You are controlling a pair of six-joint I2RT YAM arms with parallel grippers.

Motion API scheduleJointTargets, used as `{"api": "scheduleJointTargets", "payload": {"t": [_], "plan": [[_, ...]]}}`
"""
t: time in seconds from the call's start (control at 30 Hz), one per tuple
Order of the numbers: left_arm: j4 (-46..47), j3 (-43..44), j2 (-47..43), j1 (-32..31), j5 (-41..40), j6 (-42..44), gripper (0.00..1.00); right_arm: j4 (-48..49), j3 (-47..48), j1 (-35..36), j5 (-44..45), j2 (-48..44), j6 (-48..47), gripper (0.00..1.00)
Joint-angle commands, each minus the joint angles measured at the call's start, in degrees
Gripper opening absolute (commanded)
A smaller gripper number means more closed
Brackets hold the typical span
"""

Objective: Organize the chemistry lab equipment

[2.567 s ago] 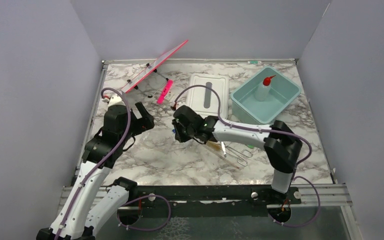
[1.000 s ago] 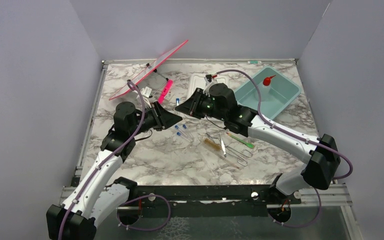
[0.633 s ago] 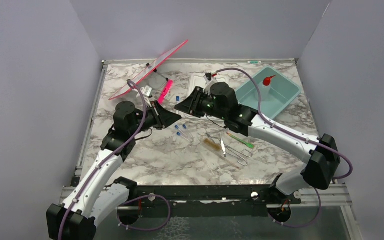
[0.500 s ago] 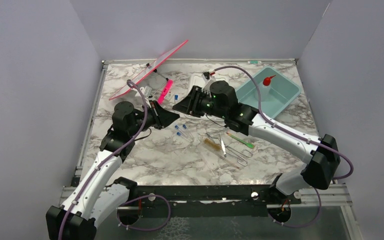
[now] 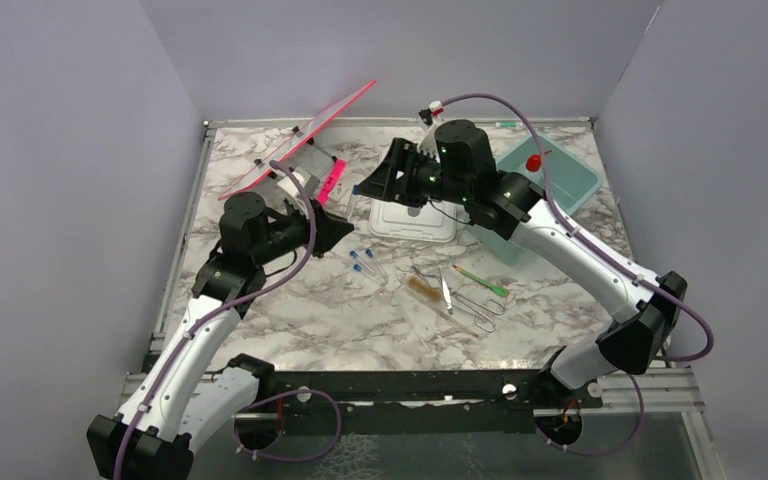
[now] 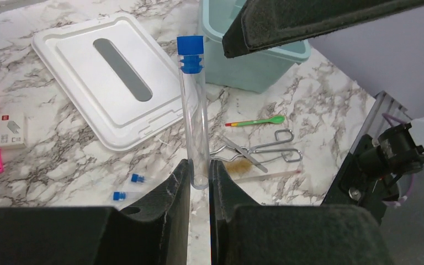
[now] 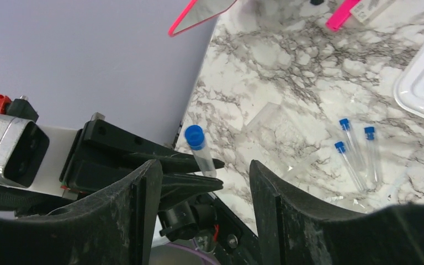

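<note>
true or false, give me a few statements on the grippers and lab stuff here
1. The left gripper is shut on a clear blue-capped tube. True.
2. The right gripper holds the metal tweezers. False: it is open and empty; the tweezers lie on the marble table.
3. The white squeeze bottle with red nozzle is in the teal plastic tub. True.
4. The green-tipped stick lies in the tub. False: it lies on the table.

Fixtures on the marble bench (image 5: 310, 300)
A white lid (image 5: 410, 222) is laid flat beside a teal tub (image 5: 575, 182); a pink panel (image 5: 310, 135) is tilted.
</note>
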Motion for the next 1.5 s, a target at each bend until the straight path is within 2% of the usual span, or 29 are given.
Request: {"api": "scheduleJointTargets", "payload": {"t": [0.0,0.07,0.17,0.37,0.53,1.03,1.17,1.23,1.33,1.47], "plan": [[-4.5,4.9,0.8,0.2,2.7,7.9,0.0,-4.0,4.6,0.4,-9.2,3.2,-5.9,0.64],[-6.8,6.6,1.8,0.2,3.0,9.7,0.0,-3.4,5.3,0.4,-12.4,4.1,-6.1,0.64],[-8.5,7.7,2.6,0.2,4.4,11.9,0.0,-6.1,7.8,0.4,-12.0,6.2,-6.1,0.61],[-12.1,8.9,3.5,-0.1,3.3,16.6,0.0,-7.5,10.8,0.3,-11.0,8.1,-6.3,0.44],[-12.7,8.9,3.6,-1.0,3.1,17.8,0.0,-10.1,12.7,0.3,-10.1,9.0,-7.4,0.41],[-13.8,9.7,2.8,-1.5,0.8,17.9,0.01,-12.5,14.5,0.2,-11.7,11.0,-9.3,0.18],[-15.1,11.4,1.9,-1.5,-5.6,15.4,0.45,-11.0,13.2,0.2,-8.3,10.1,-11.8,0.15],[-16.4,13.2,0.8,-1.5,-10.3,13.7,0.61,-10.2,12.3,0.2,-5.0,9.4,-14.0,0.16],[-17.1,16.0,-1.7,-1.5,-20.6,8.0,0.7,-7.6,9.0,0.1,0.1,8.1,-17.1,0.16],[-17.0,22.2,-4.7,-1.5,-26.2,2.8,0.74,-1.7,3.3,1.6,6.5,6.8,-20.1,0.15]]}}
